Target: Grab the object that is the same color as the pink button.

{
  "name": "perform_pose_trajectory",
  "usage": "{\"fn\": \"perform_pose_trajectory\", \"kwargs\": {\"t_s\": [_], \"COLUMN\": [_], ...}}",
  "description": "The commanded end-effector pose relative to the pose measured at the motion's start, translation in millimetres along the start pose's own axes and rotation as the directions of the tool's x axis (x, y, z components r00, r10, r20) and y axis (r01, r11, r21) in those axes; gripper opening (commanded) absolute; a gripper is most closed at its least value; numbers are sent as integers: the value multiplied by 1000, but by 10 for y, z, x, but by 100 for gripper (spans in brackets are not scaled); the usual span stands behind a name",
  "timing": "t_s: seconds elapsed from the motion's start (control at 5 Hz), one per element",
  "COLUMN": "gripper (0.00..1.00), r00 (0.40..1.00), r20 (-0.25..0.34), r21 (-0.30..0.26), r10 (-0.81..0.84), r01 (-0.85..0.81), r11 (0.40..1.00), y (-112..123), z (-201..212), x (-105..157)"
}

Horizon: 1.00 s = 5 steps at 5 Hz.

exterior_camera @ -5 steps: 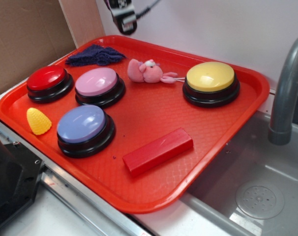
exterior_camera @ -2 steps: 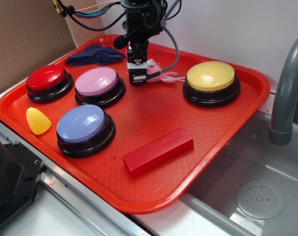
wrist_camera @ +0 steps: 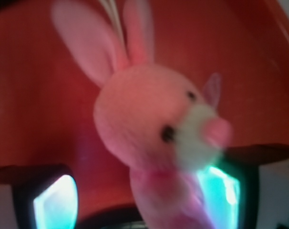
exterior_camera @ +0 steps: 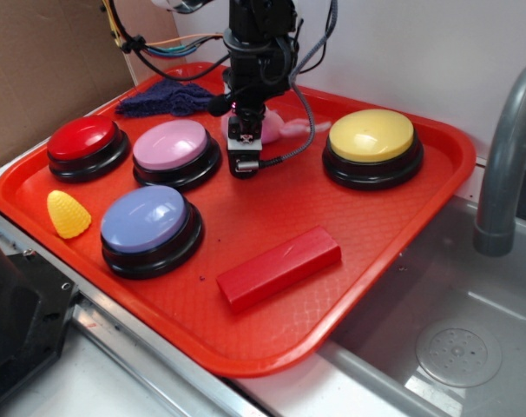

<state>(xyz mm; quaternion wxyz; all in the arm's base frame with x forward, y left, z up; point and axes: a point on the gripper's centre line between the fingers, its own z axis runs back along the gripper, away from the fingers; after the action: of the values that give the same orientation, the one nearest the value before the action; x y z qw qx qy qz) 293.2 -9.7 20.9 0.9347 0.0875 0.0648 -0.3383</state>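
Note:
The object, a small pink plush animal [exterior_camera: 274,129], lies on the red tray [exterior_camera: 393,226] behind the pink button [exterior_camera: 170,144]; the arm hides most of it. My gripper [exterior_camera: 255,130] has come straight down over it. In the wrist view the plush [wrist_camera: 154,124] fills the frame, its ears pointing away and its body lying between my fingers. My gripper [wrist_camera: 137,195] is open: the right finger [wrist_camera: 223,191] is against the plush's side, while the left finger [wrist_camera: 54,205] stands apart with bare tray between.
On the tray are also a red button [exterior_camera: 81,137], a lavender-blue button [exterior_camera: 144,217], a yellow button [exterior_camera: 371,135], a red block [exterior_camera: 279,266], a yellow corn toy [exterior_camera: 68,214] and a dark blue cloth [exterior_camera: 167,95]. A grey faucet [exterior_camera: 506,156] and sink [exterior_camera: 454,347] lie to the right.
The arm came down from the top of the frame onto the plush and now straddles it. The plush and the other tray items have stayed in place.

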Motion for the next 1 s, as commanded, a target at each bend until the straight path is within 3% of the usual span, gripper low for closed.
{"fn": "perform_pose_trajectory", "kwargs": {"t_s": [0.0, 0.4, 0.6, 0.8], "gripper": [0, 0, 0, 0], "r00": [997, 957, 920, 877], "r20": [58, 220, 259, 157], "r21": [-26, 27, -43, -56], "r10": [60, 187, 295, 455], "r01": [-58, -197, -294, -452], "r11": [998, 980, 955, 890], "y": [-54, 34, -137, -448], "z": [57, 606, 1026, 1546], "x": [-9, -132, -251, -406]}}
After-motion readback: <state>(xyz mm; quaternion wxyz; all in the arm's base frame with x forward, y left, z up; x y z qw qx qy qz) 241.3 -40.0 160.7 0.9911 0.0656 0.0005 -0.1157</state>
